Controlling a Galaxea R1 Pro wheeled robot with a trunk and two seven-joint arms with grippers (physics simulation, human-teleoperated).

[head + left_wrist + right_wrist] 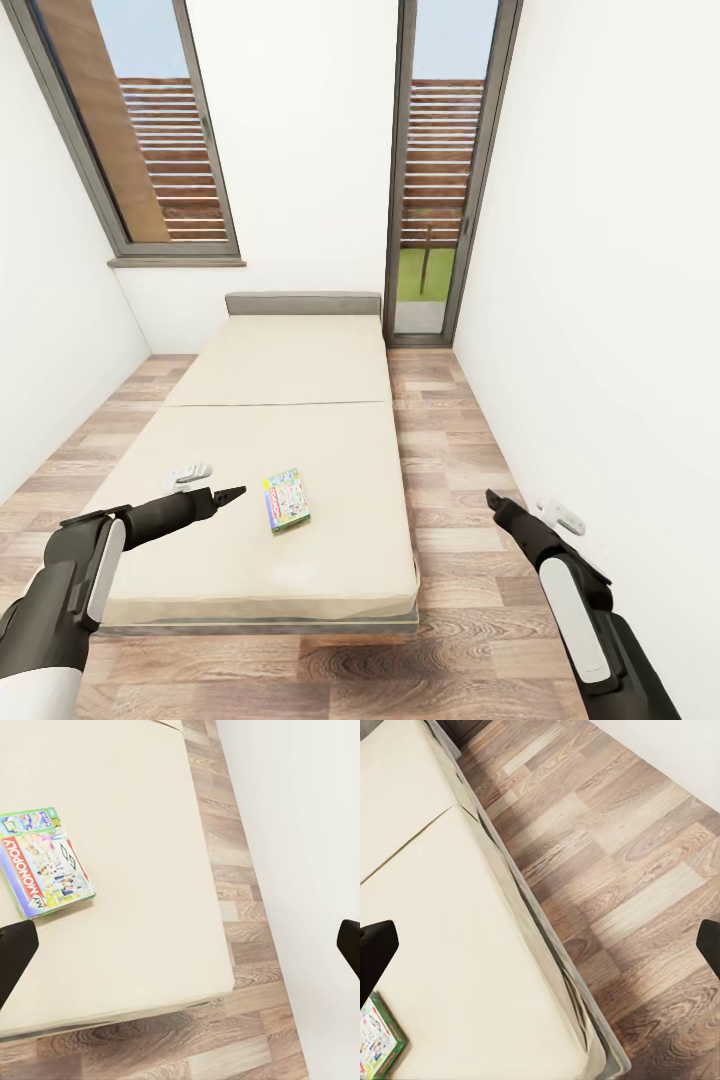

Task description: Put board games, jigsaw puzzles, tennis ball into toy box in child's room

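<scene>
One of the board games (286,501), a flat box with green edges, cartoon art and a Monopoly logo (45,861), lies on the near half of the bed (290,400), a wide cream mattress on a dark grey frame. My left gripper (216,483) hovers open above the mattress just left of the box, which is off to one side of its fingers (15,952). My right gripper (520,505) hangs open over the wood floor to the right of the bed; its wrist view catches a corner of the box (375,1046) and the mattress edge (532,945).
White walls close in on both sides. A strip of wood-plank floor (450,470) runs between the bed and the right wall. Behind the headboard (303,303) are a tall window (150,130) and a glass door (440,170).
</scene>
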